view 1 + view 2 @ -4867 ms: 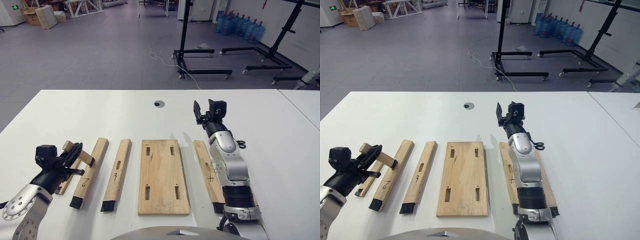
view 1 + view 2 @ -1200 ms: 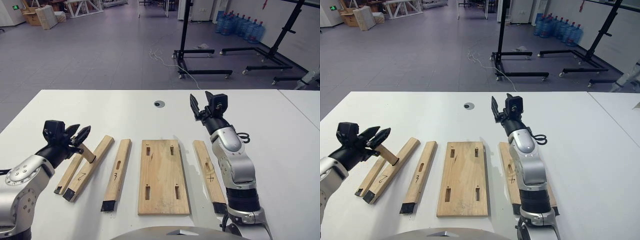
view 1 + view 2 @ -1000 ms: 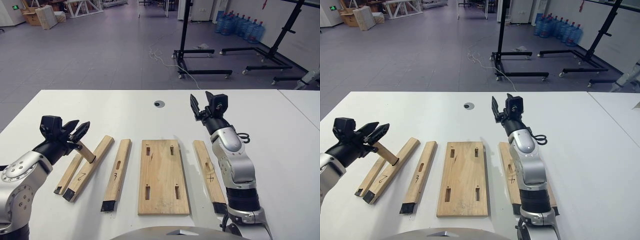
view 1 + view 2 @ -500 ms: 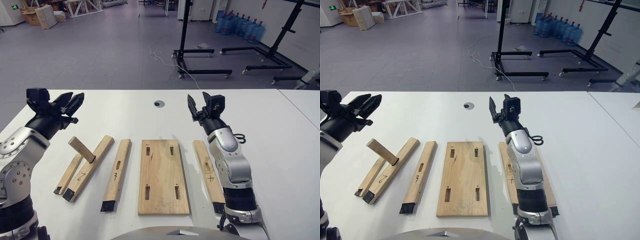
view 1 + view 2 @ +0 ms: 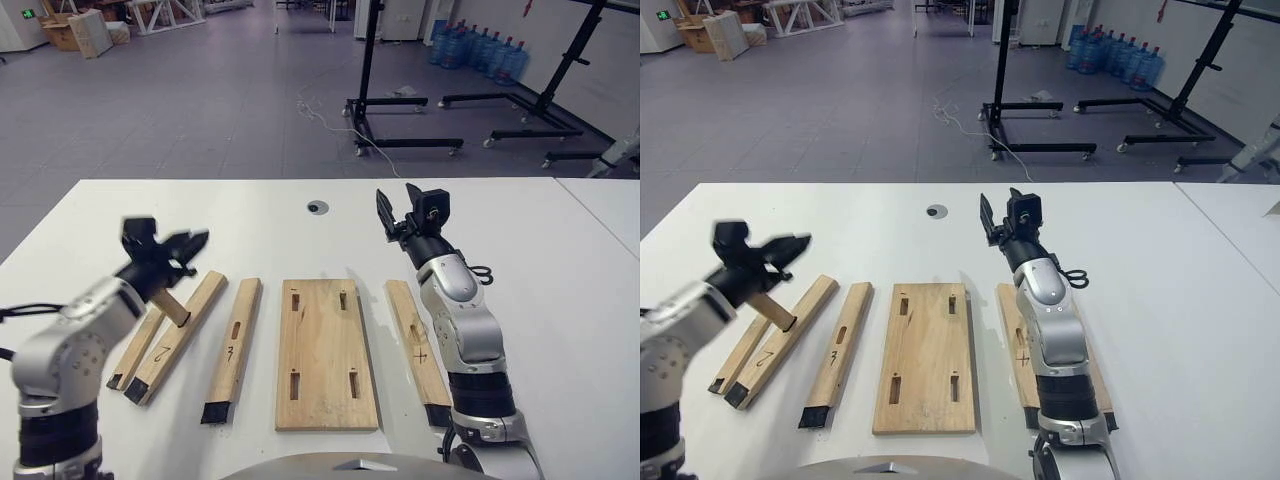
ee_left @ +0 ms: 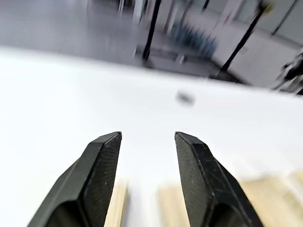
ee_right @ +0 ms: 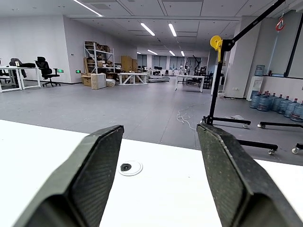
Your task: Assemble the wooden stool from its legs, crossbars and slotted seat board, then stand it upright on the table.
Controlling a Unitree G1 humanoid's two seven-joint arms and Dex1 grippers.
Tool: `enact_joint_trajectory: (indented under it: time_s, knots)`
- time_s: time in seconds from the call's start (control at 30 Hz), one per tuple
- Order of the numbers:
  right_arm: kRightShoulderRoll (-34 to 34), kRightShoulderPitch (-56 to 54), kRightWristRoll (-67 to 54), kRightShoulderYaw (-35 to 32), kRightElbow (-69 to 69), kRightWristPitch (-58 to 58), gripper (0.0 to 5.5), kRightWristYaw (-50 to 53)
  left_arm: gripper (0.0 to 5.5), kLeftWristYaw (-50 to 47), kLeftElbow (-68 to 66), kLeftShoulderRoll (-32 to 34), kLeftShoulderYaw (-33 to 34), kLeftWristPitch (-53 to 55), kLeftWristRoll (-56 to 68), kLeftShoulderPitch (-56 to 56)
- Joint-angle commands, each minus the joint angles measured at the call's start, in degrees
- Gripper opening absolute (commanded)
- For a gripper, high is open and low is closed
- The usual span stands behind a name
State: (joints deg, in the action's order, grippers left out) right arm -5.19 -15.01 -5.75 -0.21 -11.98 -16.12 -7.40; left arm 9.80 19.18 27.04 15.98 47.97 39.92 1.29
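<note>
The slotted seat board (image 5: 326, 350) lies flat mid-table. Left of it are leg "3" (image 5: 233, 345), leg "2" (image 5: 178, 332) and a short crossbar. Another short crossbar (image 5: 172, 308) stands up from leg "2", its end fitted in the leg's slot. My left gripper (image 5: 185, 252) hovers just above that crossbar, open and empty; its fingers (image 6: 102, 175) frame blurred wood below. Right of the board lie two more legs (image 5: 416, 340). My right gripper (image 5: 405, 215) is raised beyond those legs' far ends, open, with nothing between its fingers (image 7: 71, 189).
A round cable hole (image 5: 318, 208) sits in the white table (image 5: 250, 225) behind the board. A second table (image 5: 612, 205) adjoins at the right. Black wheeled stands (image 5: 400, 120) are on the floor beyond the far edge.
My left gripper, which had let go of the crossbar and drawn off to the far left, has swung back over it. The right arm has barely moved.
</note>
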Motion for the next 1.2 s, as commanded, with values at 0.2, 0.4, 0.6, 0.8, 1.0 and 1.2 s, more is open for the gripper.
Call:
enact_joint_trajectory:
  time_s: [0.2, 0.4, 0.6, 0.8, 1.0, 1.2]
  knots:
    - [0.55, 1.09, -1.46, -0.44, -1.36, -0.83, 2.85, 0.25, 2.03, 2.66, -2.25, -2.3, 2.52, -5.72, -2.44, -0.14]
    - [1.07, 0.04, -1.27, -0.3, -0.97, -0.41, 2.85, 0.56, 2.03, 0.15, 7.04, -4.71, 0.76, -2.2, 1.35, -5.04]
    - [-0.07, 0.25, -1.25, -1.42, -1.44, -0.1, 2.85, 0.29, 2.03, -4.82, 13.59, -2.33, 9.44, -1.35, 7.12, -10.38]
    - [-1.29, 0.82, -0.99, -2.55, -1.43, 0.49, 2.85, 0.18, 2.03, -3.8, 17.53, -0.94, 21.83, -10.12, 6.45, -5.09]
    - [-0.67, -0.45, -0.56, -0.86, -0.75, 0.52, 2.85, -0.2, 2.03, 1.77, 12.56, -1.93, 23.67, -16.26, 5.05, 2.31]
    - [-0.74, -0.66, -0.68, 0.15, -0.44, 0.56, 2.85, -0.57, 2.03, 5.28, 9.18, -3.77, 25.87, -16.86, 10.46, 7.8]
